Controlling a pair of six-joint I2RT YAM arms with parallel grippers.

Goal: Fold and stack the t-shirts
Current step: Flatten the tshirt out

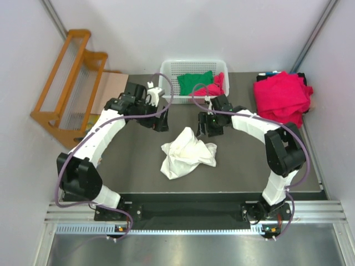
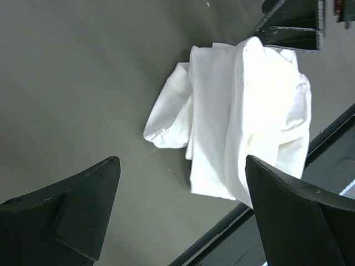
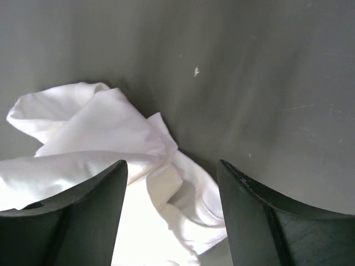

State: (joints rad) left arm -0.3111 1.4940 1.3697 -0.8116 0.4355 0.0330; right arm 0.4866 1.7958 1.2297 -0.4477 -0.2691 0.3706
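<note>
A crumpled white t-shirt lies in a heap in the middle of the dark table. My left gripper hangs open above bare table just behind and to the left of it; in the left wrist view the shirt lies beyond the wide-apart fingers of that gripper. My right gripper hovers over the shirt's back right edge. In its wrist view its jaws stand apart, a hemmed fold of the white cloth lying between them, not pinched. A green t-shirt and a crimson-pink one lie in the basket. More crimson-pink t-shirts are piled at the back right.
The white lattice basket stands at the back centre. A wooden rack leans at the back left with a brown board beside it. Walls close in on both sides, and the table's black front rail runs between the arm bases.
</note>
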